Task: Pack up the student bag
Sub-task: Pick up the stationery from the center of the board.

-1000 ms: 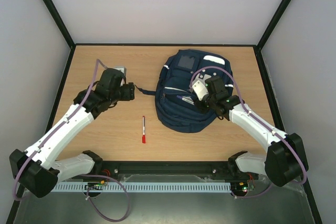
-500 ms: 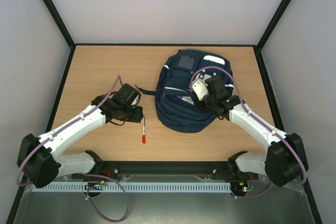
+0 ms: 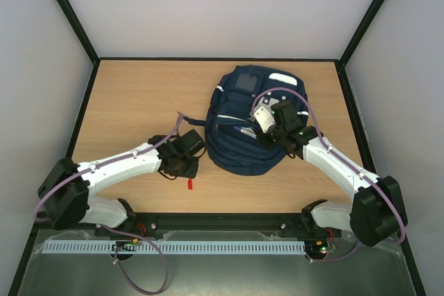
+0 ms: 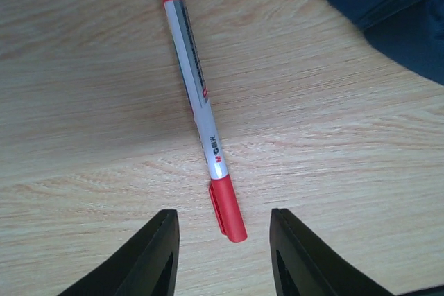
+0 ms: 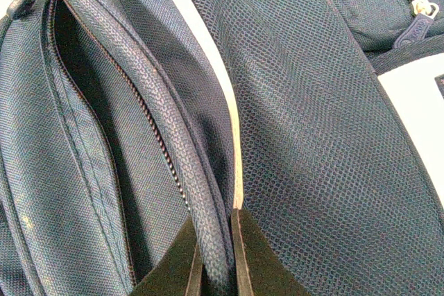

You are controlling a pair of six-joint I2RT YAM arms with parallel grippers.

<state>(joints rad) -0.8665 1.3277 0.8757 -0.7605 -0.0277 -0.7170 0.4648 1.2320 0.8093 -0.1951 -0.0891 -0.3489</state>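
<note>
Left pincer [image 4: 223, 214]: spread astride pen [image 4: 200, 102] cap.
Pen axis: 11 to 5 o'clock.
Right pincer [image 5: 212, 216]: pinching bag [image 5: 312, 102] rim.

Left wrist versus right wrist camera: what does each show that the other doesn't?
Left wrist only: a red-capped pen lying on the wooden table, its cap end between the fingers of the open left end effector, untouched. Right wrist only: the right end effector pinching a zipper edge beside an open pocket, plus a zipper pull. Both: the navy student bag.
</note>
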